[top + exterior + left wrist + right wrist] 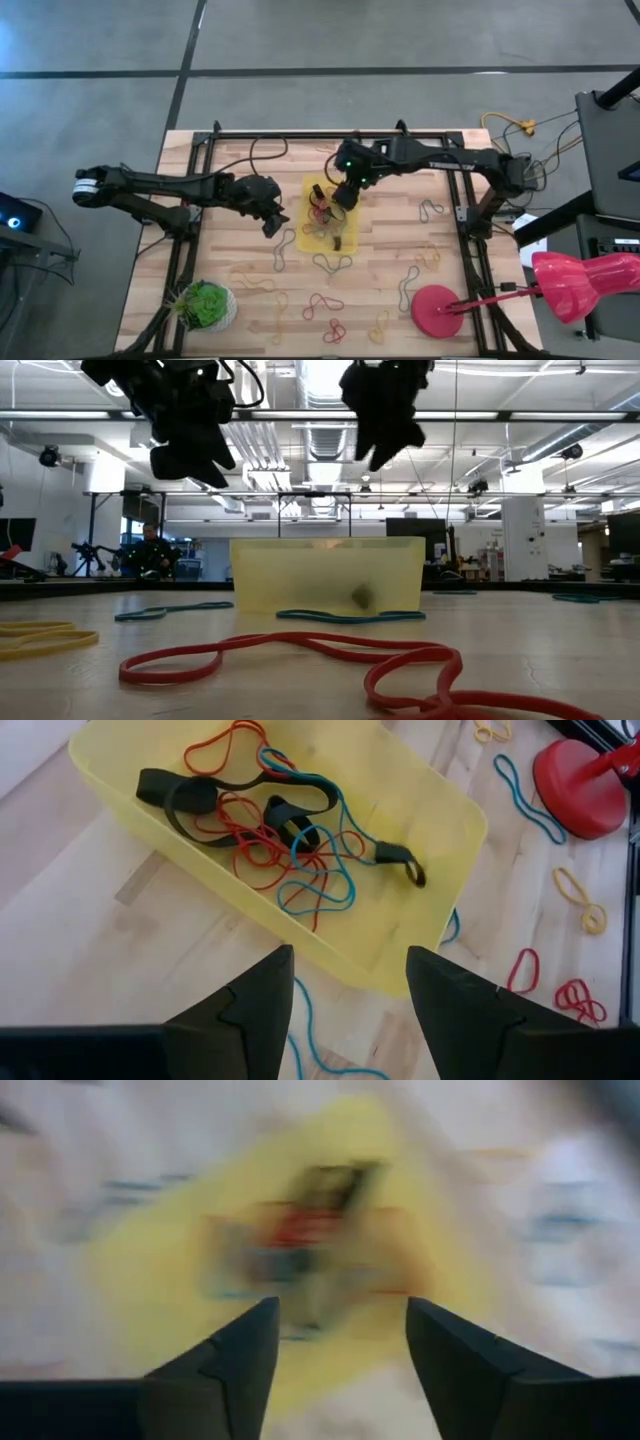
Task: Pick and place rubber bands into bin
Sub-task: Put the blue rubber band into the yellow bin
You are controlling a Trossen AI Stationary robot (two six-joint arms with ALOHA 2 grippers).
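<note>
Here the bin (327, 226) is seen mid-table (240, 300), with tangled bands (270, 830) inside and more bands scattered around it. The right pincer (337, 195) is held released above it, empty. The left pincer (276, 222) is held released just beside it.

The bin (345, 228) sits near the middle of the table (230, 160). Inside the bin lies a tangle of rubber bands (270, 820). More loose bands (322, 305) lie scattered on the table on the near side of the bin and to its right. The left gripper (276, 222) hangs just left of the bin, above the table. The right gripper (340, 197) hangs over the bin's far part. The plant ball (206, 304) stands toward the near left corner from the bin, the round disc (436, 308) toward the near right.
</note>
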